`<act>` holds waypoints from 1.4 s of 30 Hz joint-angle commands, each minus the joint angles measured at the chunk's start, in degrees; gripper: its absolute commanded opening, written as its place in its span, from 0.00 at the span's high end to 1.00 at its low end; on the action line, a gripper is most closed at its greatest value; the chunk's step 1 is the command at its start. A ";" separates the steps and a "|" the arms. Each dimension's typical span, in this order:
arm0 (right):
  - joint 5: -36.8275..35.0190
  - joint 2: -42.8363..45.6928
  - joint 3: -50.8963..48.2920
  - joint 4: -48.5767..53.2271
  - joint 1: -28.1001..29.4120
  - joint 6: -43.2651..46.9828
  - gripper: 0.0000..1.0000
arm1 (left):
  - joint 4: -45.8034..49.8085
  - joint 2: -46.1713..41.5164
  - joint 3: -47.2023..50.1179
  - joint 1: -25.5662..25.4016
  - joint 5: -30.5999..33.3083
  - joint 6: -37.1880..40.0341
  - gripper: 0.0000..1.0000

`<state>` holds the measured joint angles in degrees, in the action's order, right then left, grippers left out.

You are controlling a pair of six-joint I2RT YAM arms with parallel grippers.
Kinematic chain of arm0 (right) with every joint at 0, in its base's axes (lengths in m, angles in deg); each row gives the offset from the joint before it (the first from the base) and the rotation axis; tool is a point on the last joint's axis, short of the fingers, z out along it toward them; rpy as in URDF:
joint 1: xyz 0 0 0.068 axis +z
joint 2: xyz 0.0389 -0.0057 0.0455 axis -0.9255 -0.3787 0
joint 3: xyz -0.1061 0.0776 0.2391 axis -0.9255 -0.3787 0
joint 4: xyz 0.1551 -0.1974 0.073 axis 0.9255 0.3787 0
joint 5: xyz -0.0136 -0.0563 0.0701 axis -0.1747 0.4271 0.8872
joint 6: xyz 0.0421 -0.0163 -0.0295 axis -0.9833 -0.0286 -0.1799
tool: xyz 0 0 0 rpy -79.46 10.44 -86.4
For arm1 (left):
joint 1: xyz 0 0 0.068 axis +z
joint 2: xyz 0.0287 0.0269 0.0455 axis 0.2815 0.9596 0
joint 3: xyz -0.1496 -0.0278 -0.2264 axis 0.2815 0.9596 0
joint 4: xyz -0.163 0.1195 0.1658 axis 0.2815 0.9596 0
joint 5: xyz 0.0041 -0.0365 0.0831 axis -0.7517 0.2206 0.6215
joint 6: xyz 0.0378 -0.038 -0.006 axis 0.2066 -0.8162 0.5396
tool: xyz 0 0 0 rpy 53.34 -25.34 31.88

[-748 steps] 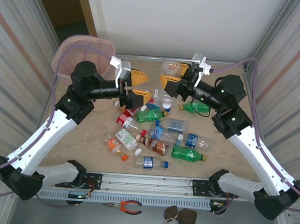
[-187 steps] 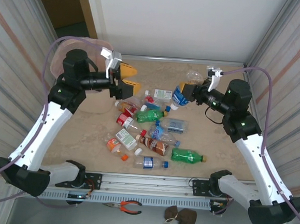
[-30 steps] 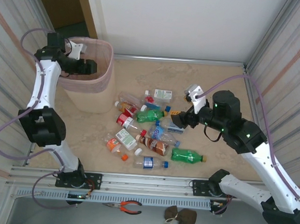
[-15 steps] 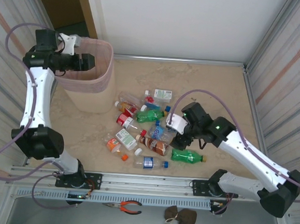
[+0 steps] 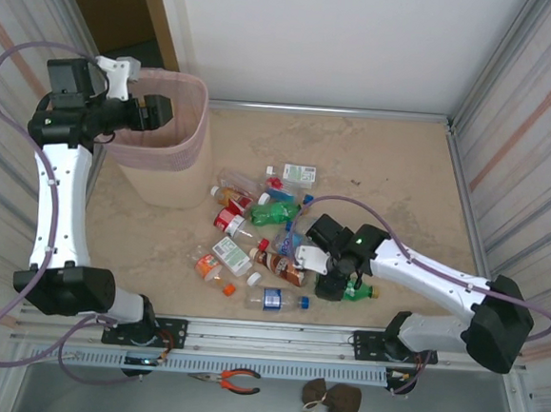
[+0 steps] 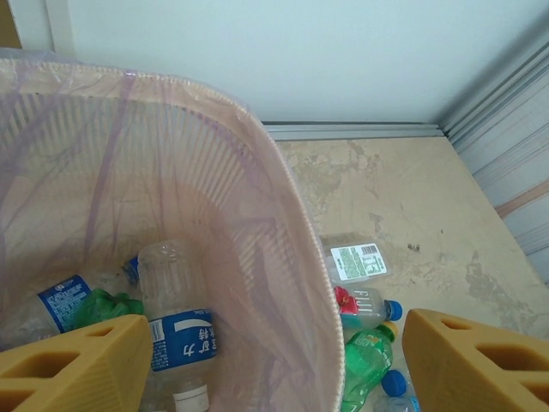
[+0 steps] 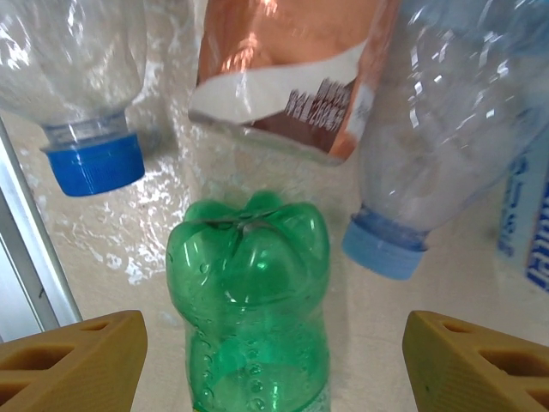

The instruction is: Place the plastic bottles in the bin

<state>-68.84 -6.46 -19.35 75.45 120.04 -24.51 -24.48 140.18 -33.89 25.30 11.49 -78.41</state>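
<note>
The table point(image 5: 402, 178) lies under the right end effector point(image 7: 274, 365). The bin point(image 6: 283, 197) sits below the left end effector point(image 6: 274, 369), its fingers wide apart and empty (bottles point(image 6: 176, 318) lie inside). A green bottle point(image 7: 249, 283) lies between the right one's spread fingers, untouched, with a brown-labelled bottle point(image 7: 292, 77) just ahead.

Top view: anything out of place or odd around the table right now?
Orange-handled pliers and a brown bundle lie on the near side of the rail, off the work surface; neither is a bottle. The orange cap among the bottles is on a bottle's neck. The bin stands upright.
</note>
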 commanded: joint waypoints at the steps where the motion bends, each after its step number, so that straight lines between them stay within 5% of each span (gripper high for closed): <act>1: -1.20 -1.59 -1.45 0.26 0.64 1.73 0.22 | -1.51 -1.23 1.05 0.18 -1.58 -0.87 0.23; 22: -1.82 -12.47 -6.52 -5.98 0.88 1.22 0.37 | -4.95 -1.97 3.24 0.69 -5.50 -3.24 0.23; 34: -1.25 -7.78 -3.74 -1.26 0.88 1.19 0.48 | -6.17 -2.76 4.27 1.44 -6.46 -4.06 0.23; 42: 5.46 0.75 2.44 -0.07 -0.31 -0.10 0.49 | -10.16 -3.73 6.38 1.40 -9.69 -5.68 0.23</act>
<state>-67.61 -9.04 -19.99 74.00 120.30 -24.38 -31.56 138.72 -28.64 26.15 5.02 -82.71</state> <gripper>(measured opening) 0.600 0.774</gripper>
